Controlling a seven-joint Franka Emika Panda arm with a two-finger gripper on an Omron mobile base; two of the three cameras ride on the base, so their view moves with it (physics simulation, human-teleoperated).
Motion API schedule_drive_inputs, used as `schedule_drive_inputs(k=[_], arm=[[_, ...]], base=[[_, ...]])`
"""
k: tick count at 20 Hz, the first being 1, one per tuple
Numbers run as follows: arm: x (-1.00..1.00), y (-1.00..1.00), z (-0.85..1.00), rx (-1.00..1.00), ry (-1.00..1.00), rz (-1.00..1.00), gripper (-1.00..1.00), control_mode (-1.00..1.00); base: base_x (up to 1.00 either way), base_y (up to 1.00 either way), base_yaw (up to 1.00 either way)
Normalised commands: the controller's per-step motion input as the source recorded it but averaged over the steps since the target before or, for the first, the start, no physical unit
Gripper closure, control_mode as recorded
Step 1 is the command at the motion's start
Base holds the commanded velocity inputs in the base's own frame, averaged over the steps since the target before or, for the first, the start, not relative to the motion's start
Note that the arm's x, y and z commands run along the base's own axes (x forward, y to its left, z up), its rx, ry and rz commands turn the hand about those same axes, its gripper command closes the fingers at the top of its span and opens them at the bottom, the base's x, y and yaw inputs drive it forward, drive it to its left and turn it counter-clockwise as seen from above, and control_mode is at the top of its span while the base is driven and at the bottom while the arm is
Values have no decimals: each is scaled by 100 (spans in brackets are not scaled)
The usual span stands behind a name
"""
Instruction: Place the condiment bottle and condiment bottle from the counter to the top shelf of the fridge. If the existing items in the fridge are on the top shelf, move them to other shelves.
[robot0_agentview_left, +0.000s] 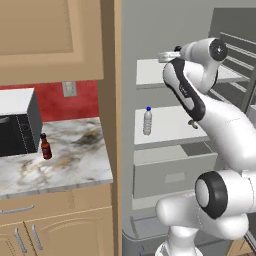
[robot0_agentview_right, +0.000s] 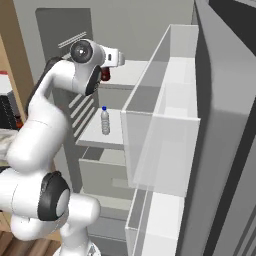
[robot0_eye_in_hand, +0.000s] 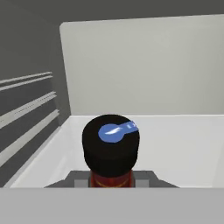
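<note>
Your gripper appears to clamp a condiment bottle, upright, just above the top shelf; lower it straight.

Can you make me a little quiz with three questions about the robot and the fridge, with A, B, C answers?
1. Where does the water bottle stand?
A. on the counter
B. on the lower white shelf of the fridge
C. inside the microwave

2. What colour is the water bottle's cap?
A. blue
B. black
C. yellow

3. What is the gripper doing?
A. hanging open with nothing in it
B. pushing the grey drawer
C. holding a condiment bottle over the top shelf

Answers: 1 B, both base views show it on that shelf. 2 A, the cap shows blue. 3 C, the hand view shows the black cap between the fingers, above the white shelf.
</note>
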Motion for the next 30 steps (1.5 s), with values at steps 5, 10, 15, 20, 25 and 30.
schedule_drive_inputs(k=[5, 10, 15, 20, 25, 30], arm=[[100, 0, -26, -2, 6, -2, 100, -100], [96, 0, -25, -2, 4, -4, 100, -100], [41, 0, -42, -3, 3, -1, -100, -100], [22, 0, -2, 0, 0, 0, -100, -100], [5, 0, 0, 0, 0, 0, -100, -100], [-5, 0, 0, 0, 0, 0, -100, -100]], base=[[0, 0, 0], [0, 0, 0], [0, 0, 0], [0, 0, 0], [0, 0, 0], [0, 0, 0]])
